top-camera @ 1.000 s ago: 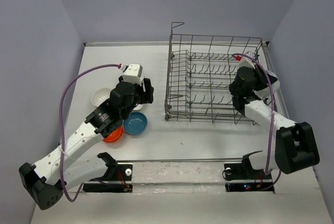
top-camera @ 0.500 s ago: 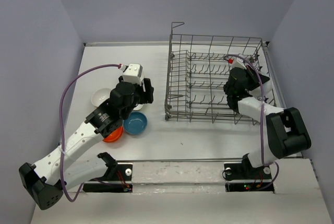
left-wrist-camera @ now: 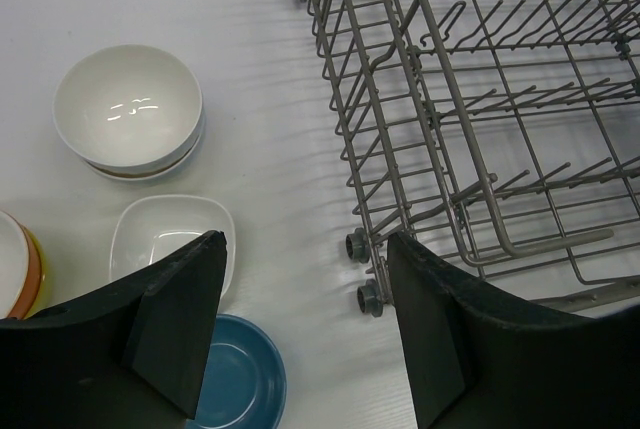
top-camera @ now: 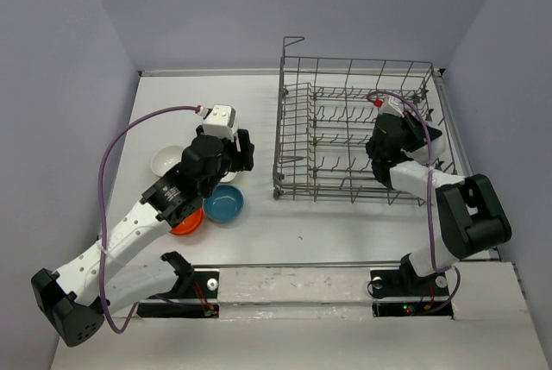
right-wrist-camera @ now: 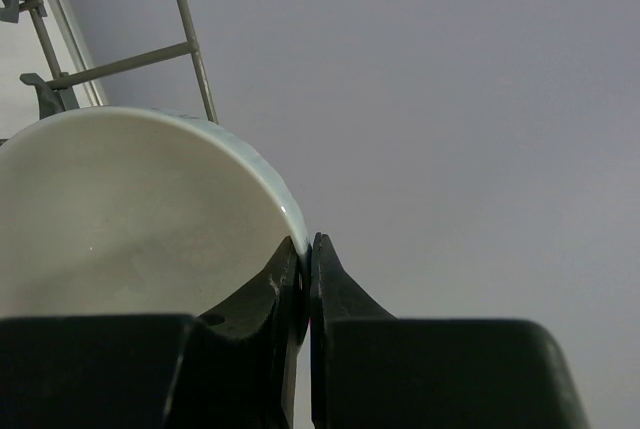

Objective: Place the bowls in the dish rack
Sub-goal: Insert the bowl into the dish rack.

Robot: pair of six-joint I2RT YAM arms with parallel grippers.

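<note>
Top view: the right end effector (top-camera: pixel 379 150) is held high over the dish rack (top-camera: pixel 332 128), right side, probably to seat its bowl between the tines. The left end effector (top-camera: pixel 240 156) hovers over the loose bowls (top-camera: pixel 226 204) at the worktop's (top-camera: pixel 250 103) left.

Left wrist: fingers (left-wrist-camera: pixel 175 319) apart above a squarish bowl (left-wrist-camera: pixel 165 234), with a blue bowl (left-wrist-camera: pixel 240 384) nearer.

Right wrist: the end effector is clamped on a white bowl (right-wrist-camera: pixel 130 209) by its rim.

L arm (top-camera: pixel 129 234) is stretching over the table's (top-camera: pixel 302 232) left half, wrist hanging above a white bowl (top-camera: pixel 164 161), blue bowl (top-camera: pixel 224 204) & orange bowl (top-camera: pixel 188 225), all sitting close together. Dish rack (top-camera: pixel 341 185) is standing at right. R arm (top-camera: pixel 414 178) is bending over the rack's right end, its tip above the wires.
</note>
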